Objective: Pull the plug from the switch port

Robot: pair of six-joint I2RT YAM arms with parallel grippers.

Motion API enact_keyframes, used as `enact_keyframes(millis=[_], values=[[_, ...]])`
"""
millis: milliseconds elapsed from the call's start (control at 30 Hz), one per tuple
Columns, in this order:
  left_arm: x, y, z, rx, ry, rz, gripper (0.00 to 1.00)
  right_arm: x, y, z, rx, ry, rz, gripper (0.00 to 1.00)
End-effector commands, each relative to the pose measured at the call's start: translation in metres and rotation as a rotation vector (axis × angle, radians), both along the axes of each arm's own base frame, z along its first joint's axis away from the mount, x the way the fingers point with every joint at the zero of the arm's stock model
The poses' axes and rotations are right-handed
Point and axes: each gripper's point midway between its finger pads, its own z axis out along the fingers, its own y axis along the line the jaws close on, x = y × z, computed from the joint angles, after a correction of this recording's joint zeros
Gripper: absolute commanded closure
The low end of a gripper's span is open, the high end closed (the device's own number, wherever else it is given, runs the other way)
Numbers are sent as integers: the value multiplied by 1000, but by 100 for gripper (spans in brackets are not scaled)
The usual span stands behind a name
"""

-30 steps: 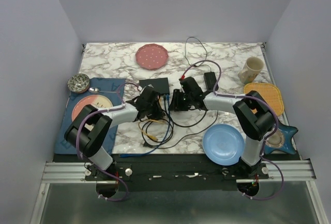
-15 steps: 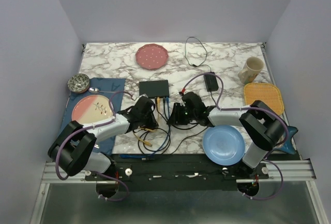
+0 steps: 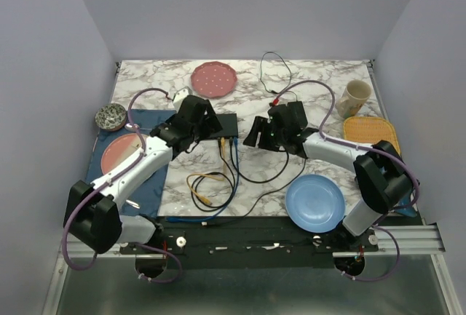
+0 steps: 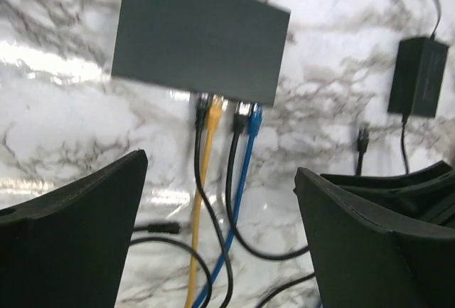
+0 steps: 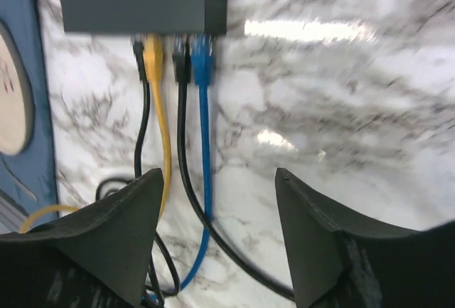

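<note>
The switch (image 4: 199, 34), a flat matte-black box, lies on the marble (image 4: 71, 116) just ahead of the left pincer (image 4: 220, 166) and beyond the right pincer (image 5: 219, 173); both stand wide open and empty. Of the wrist views, only the left shows the power brick (image 4: 419, 77), off to that pincer's right. Four plugs (image 5: 180, 55) on black, yellow, black and blue leads sit in the switch's pincer-facing edge, sharpest from the right wrist

Lab test booth: plain walls (image 3: 240, 9) enclose a marble tabletop (image 3: 320, 75).
</note>
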Motion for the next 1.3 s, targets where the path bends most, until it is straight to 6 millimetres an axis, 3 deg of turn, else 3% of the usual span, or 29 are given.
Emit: enact_keyframes(millis=[0, 100, 133, 167, 200, 233, 300, 333, 433, 633, 867, 1000, 1267], values=[[36, 4, -8, -41, 13, 21, 1, 17, -2, 4, 42, 24, -7, 14], [53, -21, -19, -176, 17, -58, 1, 20, 3, -8, 101, 88, 8, 7], [58, -24, -23, -201, 20, -72, 2, 29, 9, -3, 145, 66, 1, 7], [61, -28, -27, -218, 24, -83, 6, 27, 14, -6, 171, 76, 26, 7], [66, -33, -28, -240, 24, -99, 11, 28, 19, -4, 196, 67, 47, 12], [72, -40, -37, -266, 35, -123, 24, 33, 24, 1, 229, 38, 57, 15], [83, -46, -47, -282, 47, -130, 36, 36, 31, 7, 277, 3, 78, 23], [87, -46, -48, -311, 55, -138, 49, 38, 32, 7, 280, -6, 77, 26], [100, -48, -58, -333, 71, -138, 60, 43, 32, 0, 285, -12, 68, 38], [113, -40, -78, -324, 118, -125, 65, 48, 38, -15, 356, 17, 66, 45], [109, -32, -98, -312, 165, -107, 65, 50, 41, -35, 365, 56, 50, 48], [107, -29, -107, -312, 184, -102, 65, 54, 45, -36, 380, 57, 51, 49], [110, -25, -108, -322, 189, -93, 65, 58, 48, -43, 407, 82, 33, 51]])
